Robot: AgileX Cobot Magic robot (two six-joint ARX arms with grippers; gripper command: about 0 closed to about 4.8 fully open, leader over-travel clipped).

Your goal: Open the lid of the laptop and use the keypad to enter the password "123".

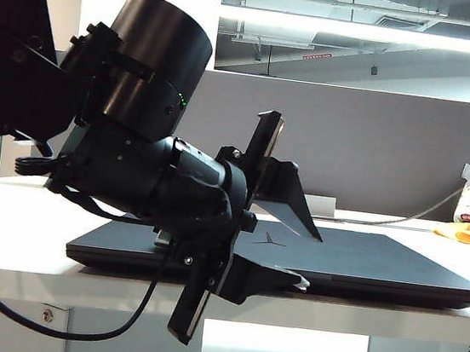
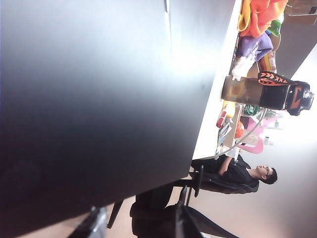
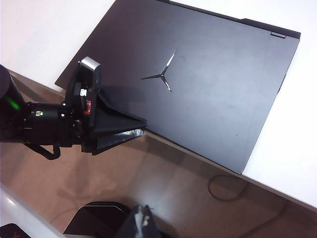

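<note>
The laptop point(image 1: 361, 264) lies shut near the surface's point(image 1: 8, 208) front edge. The left hand point(image 1: 306, 258) straddles that edge with fingers apart, one above the lid point(image 3: 198, 84) and one below, probably to lift it. The right hand point(image 3: 141, 225) waits high above; I cannot tell if it is open.

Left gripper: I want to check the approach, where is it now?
In the exterior view the left gripper is open at the laptop's front edge, straddling the closed lid.

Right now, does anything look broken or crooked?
Nothing stands out. The laptop lies flat and shut on the table, lid unmarked. The open left gripper straddles its front edge; the right gripper hangs above.

Left pincer point(image 1: 309, 258) open; right unseen.
</note>
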